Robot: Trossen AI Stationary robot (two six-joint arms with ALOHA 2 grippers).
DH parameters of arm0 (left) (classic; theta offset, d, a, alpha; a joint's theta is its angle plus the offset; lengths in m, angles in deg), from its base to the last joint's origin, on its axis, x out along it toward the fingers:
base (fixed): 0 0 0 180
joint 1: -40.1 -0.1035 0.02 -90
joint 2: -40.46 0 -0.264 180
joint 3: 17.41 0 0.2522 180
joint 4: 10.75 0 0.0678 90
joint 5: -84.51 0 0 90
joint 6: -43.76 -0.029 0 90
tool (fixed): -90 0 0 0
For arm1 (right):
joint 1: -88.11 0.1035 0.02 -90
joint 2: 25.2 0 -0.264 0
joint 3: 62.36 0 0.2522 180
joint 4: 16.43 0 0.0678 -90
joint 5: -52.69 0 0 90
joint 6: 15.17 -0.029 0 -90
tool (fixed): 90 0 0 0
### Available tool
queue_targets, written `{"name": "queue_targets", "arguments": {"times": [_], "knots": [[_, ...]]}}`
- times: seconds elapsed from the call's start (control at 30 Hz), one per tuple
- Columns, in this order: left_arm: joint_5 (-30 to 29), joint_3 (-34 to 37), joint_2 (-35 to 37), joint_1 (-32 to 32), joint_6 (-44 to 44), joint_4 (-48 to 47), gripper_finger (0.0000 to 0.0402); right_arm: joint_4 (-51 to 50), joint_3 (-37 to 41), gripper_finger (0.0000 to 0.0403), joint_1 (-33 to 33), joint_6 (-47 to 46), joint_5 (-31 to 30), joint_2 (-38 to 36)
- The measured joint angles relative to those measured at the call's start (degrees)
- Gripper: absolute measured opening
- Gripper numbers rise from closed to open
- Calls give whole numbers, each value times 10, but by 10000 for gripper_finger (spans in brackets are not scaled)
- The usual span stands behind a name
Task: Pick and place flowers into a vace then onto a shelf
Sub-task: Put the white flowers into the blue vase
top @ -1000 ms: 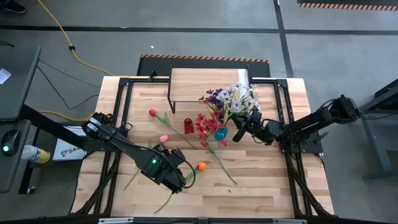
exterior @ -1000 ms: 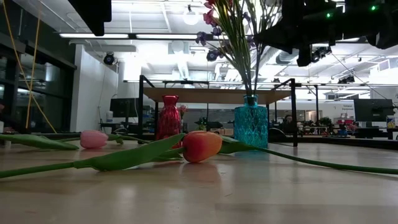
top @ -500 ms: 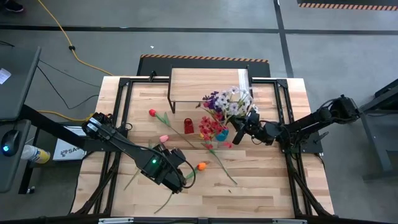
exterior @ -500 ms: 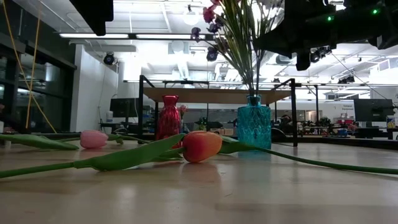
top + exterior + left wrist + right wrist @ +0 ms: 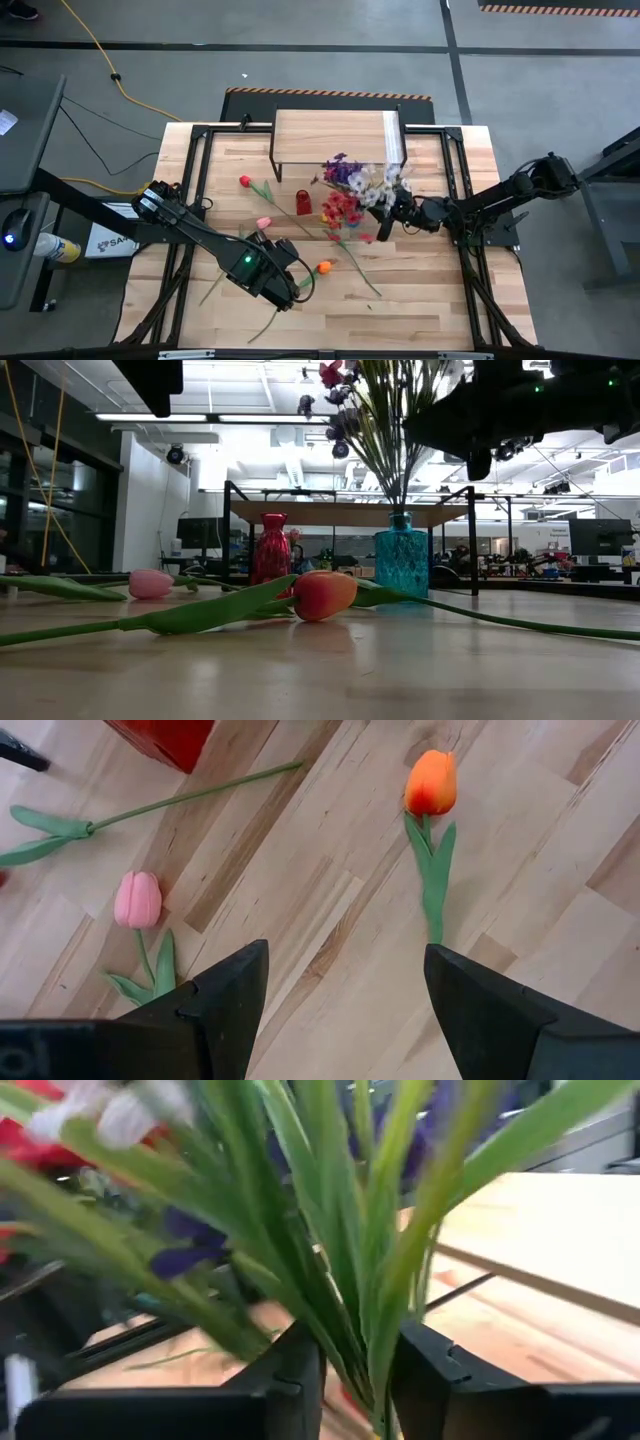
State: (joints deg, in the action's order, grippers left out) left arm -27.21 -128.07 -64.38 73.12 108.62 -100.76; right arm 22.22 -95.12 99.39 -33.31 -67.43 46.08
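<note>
Upright, mixed-colour flowers (image 5: 352,185) in vase (image 5: 401,562)

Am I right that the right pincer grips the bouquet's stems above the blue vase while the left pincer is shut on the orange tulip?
Not quite: the left pincer is open and empty, short of the orange tulip lying on the table, as the left wrist view shows. The right pincer is opening, letting go of the stems.

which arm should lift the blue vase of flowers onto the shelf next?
Right, probably. The right gripper is opening around the flowers standing in the blue vase, just in front of the shelf. The left gripper hangs open over loose tulips, farther off.
</note>
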Motion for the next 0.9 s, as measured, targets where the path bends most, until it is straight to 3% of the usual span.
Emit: {"name": "queue_targets", "arguments": {"times": [0.17,0.5,0.9], "knots": [[1,0,0,0,0,0,298,-18,0,123,0,1,31,0],[2,0,0,0,-1,-1,298,-53,0,175,-1,1,34,-9],[6,0,0,0,-7,-4,298,-214,0,187,-1,2,40,-102]]}}
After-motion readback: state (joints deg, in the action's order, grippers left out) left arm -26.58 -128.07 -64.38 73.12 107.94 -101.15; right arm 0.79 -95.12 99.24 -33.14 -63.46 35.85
